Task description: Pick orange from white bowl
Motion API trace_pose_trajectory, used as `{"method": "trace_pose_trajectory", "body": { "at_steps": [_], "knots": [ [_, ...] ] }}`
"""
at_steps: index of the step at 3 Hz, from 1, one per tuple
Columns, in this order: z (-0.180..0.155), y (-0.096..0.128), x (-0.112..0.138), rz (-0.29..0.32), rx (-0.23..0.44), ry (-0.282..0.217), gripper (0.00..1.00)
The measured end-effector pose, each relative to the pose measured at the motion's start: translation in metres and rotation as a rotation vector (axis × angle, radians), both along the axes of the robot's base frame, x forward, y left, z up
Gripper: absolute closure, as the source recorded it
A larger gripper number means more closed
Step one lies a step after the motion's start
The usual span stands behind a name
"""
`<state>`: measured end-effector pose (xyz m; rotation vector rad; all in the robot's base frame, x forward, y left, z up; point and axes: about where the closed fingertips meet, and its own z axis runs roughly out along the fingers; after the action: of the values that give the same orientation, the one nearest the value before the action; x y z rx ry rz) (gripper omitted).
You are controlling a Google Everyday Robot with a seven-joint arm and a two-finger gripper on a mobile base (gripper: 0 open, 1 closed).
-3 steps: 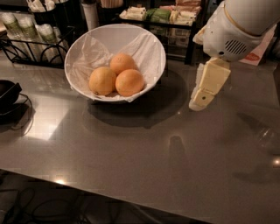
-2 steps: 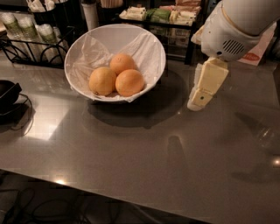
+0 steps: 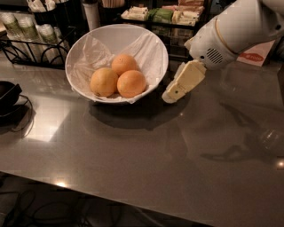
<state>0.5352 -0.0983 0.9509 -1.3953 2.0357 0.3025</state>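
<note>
A large white bowl lined with a crinkled white sheet stands tilted on the grey table. Three oranges lie in it. The deep orange one is at the front right, another lies behind it, and a paler, yellower one is at the front left. My gripper, cream-coloured, hangs from the white arm just to the right of the bowl's rim, well above the table and apart from the oranges.
A black wire rack with cups stands at the back left. A black object with a cable lies at the left edge. Trays of packets line the back. The table's front edge runs along the bottom.
My gripper has moved left, closer to the bowl's right rim. The bowl and oranges have not moved.
</note>
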Motion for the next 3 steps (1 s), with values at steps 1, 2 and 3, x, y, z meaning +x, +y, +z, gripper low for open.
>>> {"method": "trace_pose_trajectory", "body": {
  "at_steps": [1, 2, 3],
  "knots": [
    [0.007, 0.005, 0.006, -0.006, 0.021, -0.027, 0.0],
    [0.007, 0.006, 0.006, -0.006, 0.021, -0.027, 0.0],
    [0.001, 0.017, 0.014, 0.0, 0.042, -0.014, 0.0]
  ]
}}
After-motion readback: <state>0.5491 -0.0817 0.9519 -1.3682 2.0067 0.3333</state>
